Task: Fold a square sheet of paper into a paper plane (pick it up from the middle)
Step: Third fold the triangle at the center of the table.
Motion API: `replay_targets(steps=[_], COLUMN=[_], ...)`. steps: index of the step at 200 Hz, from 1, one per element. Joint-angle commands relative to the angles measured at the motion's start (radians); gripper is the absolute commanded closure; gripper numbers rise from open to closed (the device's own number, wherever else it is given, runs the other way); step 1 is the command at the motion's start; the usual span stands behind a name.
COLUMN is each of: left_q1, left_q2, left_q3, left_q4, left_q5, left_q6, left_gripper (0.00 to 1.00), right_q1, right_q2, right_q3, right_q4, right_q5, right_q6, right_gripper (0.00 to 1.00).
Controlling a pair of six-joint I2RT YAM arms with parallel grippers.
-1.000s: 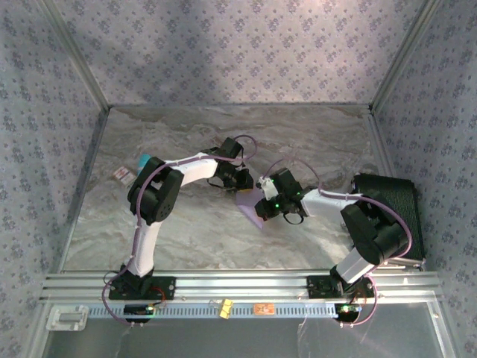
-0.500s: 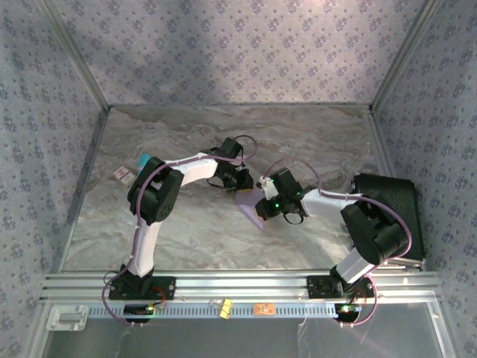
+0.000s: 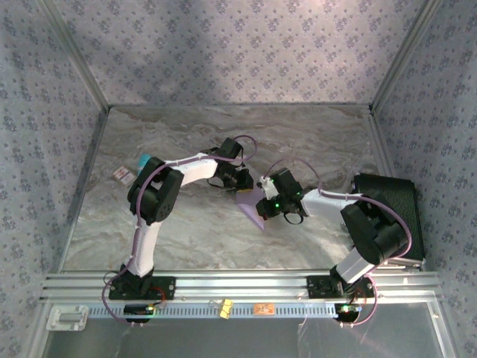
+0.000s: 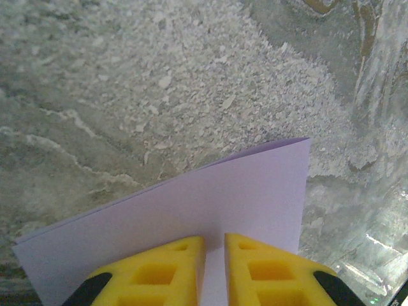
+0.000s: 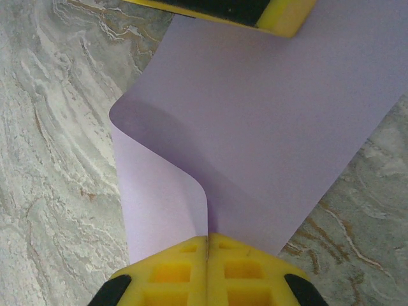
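The square sheet of paper (image 3: 250, 204), plain lavender, lies mid-table between the two arms, partly curled over. My right gripper (image 5: 208, 239) is shut on the sheet's near edge, where the paper (image 5: 274, 108) bends into a rounded fold rising from the pinch. My left gripper (image 4: 215, 245) rests on the flat paper (image 4: 210, 191) from the far side. Its yellow fingertips (image 4: 178, 261) stand a narrow slit apart, and lavender shows through the slit. One left finger (image 5: 255, 11) crosses the top of the right wrist view. From above, the left gripper (image 3: 241, 181) and the right gripper (image 3: 266, 201) nearly meet.
A black case (image 3: 391, 212) lies at the right edge of the marble table (image 3: 186, 231). A teal object (image 3: 145, 161) and a small card (image 3: 121, 174) sit at the left. Patterned walls close in three sides, and a metal rail (image 3: 238, 285) runs along the front.
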Motion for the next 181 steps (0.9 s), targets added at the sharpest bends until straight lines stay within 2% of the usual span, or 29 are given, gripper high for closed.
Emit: replay_targets(steps=[1,81,181], left_q1=[-0.011,-0.012,-0.013], left_q2=[0.022,0.021,0.022], left_q3=[-0.044,-0.05,-0.059], left_q4=[-0.062,-0.054,-0.044], left_q5=[-0.048,-0.046,-0.043], left_q6=[-0.004,-0.008,-0.013], left_gripper=[0.82,0.82,0.82], right_q1=[-0.007,-0.001,-0.003], right_q2=[0.013,-0.012,0.031], right_q3=[0.009,0.002,0.024], right_q4=[-0.028,-0.042,-0.034], right_q5=[0.011,0.029,0.027], right_q6=[0.018,0.029,0.025], right_gripper=[0.98,0.98,0.98])
